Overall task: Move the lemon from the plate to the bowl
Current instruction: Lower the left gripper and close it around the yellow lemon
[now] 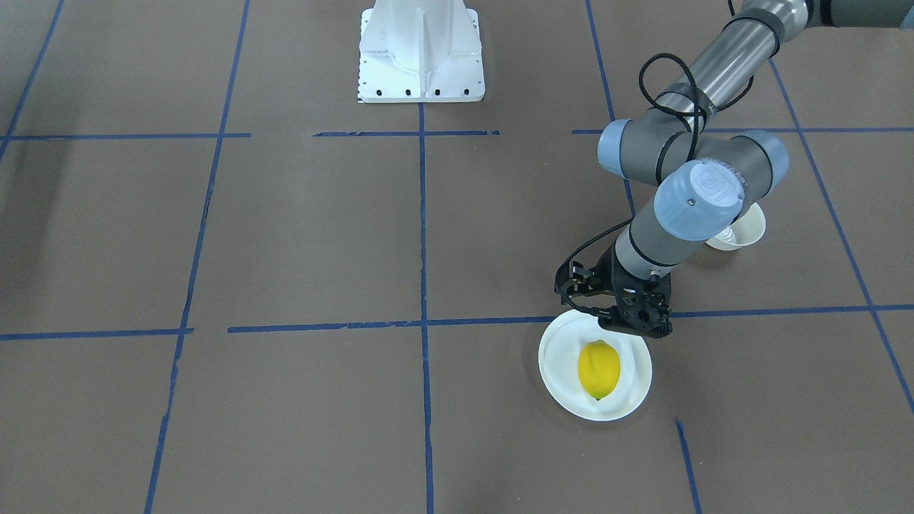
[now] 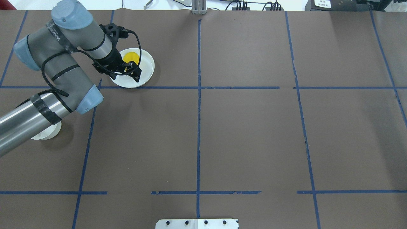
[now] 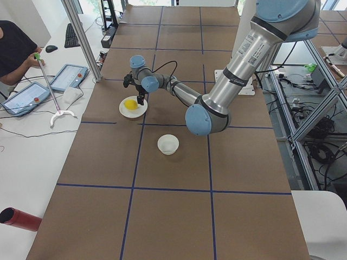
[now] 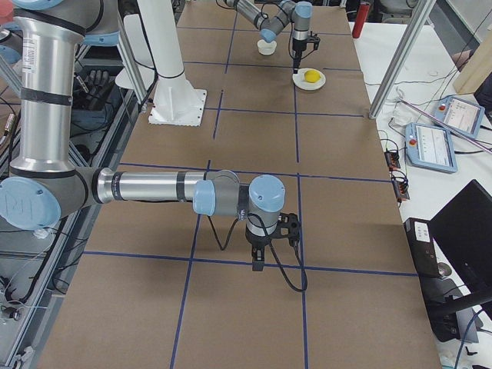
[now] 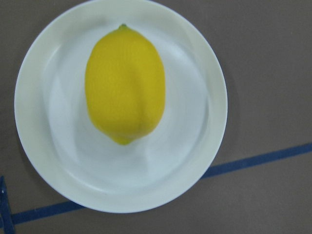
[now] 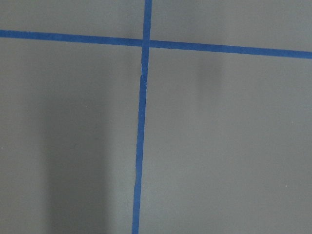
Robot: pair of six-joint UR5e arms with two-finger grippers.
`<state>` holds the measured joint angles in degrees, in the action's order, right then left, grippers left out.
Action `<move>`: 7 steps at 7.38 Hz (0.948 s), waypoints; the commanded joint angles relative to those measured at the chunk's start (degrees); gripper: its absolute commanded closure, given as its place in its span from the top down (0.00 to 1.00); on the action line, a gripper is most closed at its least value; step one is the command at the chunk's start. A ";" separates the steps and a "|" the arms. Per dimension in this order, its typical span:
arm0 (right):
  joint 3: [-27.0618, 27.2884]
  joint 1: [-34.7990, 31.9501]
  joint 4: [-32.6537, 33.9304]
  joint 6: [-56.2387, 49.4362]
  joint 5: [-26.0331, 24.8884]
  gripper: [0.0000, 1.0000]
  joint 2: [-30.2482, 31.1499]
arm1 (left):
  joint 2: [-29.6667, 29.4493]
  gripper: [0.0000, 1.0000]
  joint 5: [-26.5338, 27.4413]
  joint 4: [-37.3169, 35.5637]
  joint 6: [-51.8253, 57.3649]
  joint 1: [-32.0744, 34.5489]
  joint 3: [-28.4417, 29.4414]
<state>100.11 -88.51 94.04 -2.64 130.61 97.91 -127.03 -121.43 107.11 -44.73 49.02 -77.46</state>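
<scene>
The yellow lemon (image 1: 598,369) lies in the middle of the flat white plate (image 1: 635,389) on the robot's left side of the table. My left gripper (image 1: 646,330) hangs point-down over the plate's rim nearest the robot, just short of the lemon, and its jaws are open and empty. The left wrist view looks straight down on the lemon (image 5: 125,85) and plate (image 5: 195,146), with no fingers in sight. The small deep white bowl (image 1: 746,228) stands nearer the robot, partly hidden under the left arm. My right gripper (image 4: 257,267) hovers over bare table far away; it is empty, but I cannot tell whether its jaws are open or closed.
Brown paper with blue tape lines covers the table. The white robot base (image 1: 421,53) stands at the robot's edge. In the overhead view the left forearm covers most of the bowl (image 2: 46,135). An operator and tablets (image 3: 27,95) sit on a side table.
</scene>
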 commanded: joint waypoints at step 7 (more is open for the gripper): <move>0.00 0.00 0.00 0.00 0.00 1.00 0.00 | -5.59 1.00 8.82 10.57 -3.35 -0.51 14.62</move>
<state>100.11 -88.51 94.04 -2.64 130.61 97.91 -132.12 -114.55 116.45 -47.69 48.55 -64.08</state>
